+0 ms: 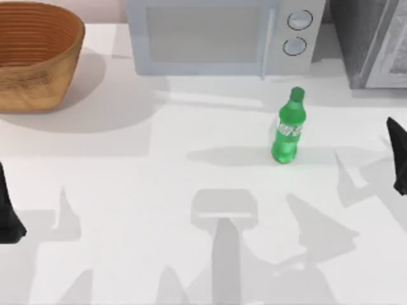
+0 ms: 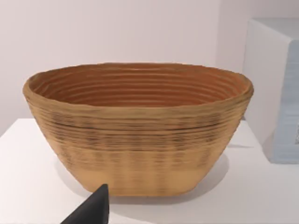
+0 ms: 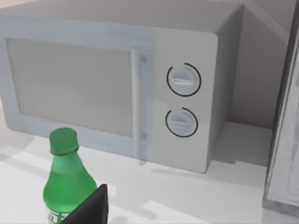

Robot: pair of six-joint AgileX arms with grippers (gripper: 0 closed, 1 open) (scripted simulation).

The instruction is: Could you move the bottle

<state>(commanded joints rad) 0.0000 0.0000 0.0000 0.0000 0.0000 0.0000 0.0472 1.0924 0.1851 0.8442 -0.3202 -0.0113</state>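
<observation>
One bottle [image 1: 289,127], upright before microwave [image 1: 219,35], unheld; right gripper [image 1: 399,155] nearby, finger spread indeterminate; risk: off-centre approach topples it.

Rendered kitchen-style setup, not a real room. Plain white worktop [image 1: 127,210] against a bare pale wall. At the back sits a pale grey box-shaped microwave [image 1: 216,35] with a glass door and two round dials, beside it at the right edge a grey metallic cabinet-like appliance [image 1: 375,44]. A ribbed tan woven basket [image 1: 35,54] stands back left. A small bright green plastic soda bottle [image 1: 289,127] stands upright in front of the microwave. Kitchen props, flat simulated surfaces.
</observation>
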